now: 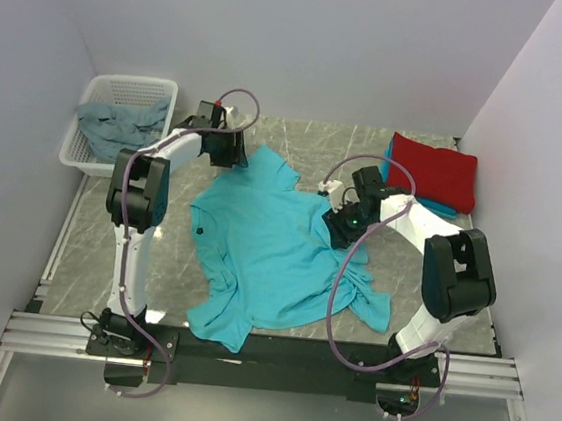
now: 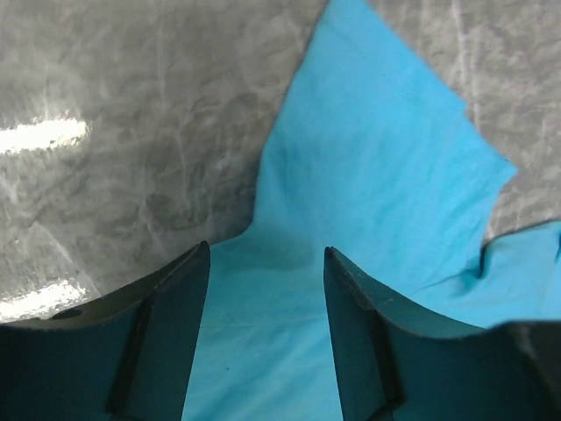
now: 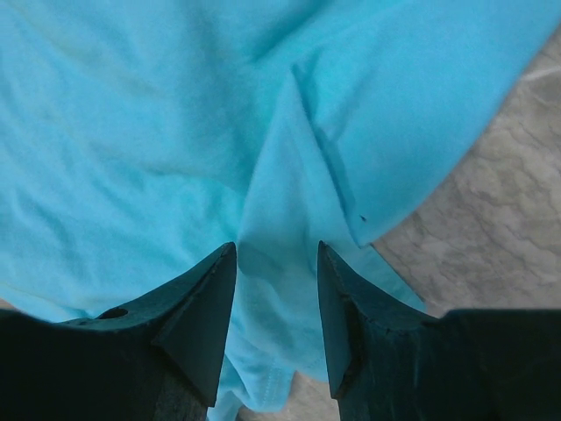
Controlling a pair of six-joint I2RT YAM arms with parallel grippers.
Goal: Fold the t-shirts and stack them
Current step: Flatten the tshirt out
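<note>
Plain pale walls (image 1: 279, 39) fill the top, left and right of the frame. The table top (image 1: 308, 143) is grey with thin marble-like veins. A white perforated basket (image 1: 138, 88) stands at upper left. Metal rails (image 1: 47, 332) cross the bottom. Light patches (image 2: 44, 133) shine on the surface.

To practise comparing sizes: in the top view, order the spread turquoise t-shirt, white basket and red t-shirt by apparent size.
1. turquoise t-shirt, clearly largest
2. white basket
3. red t-shirt, somewhat smaller than the basket
</note>
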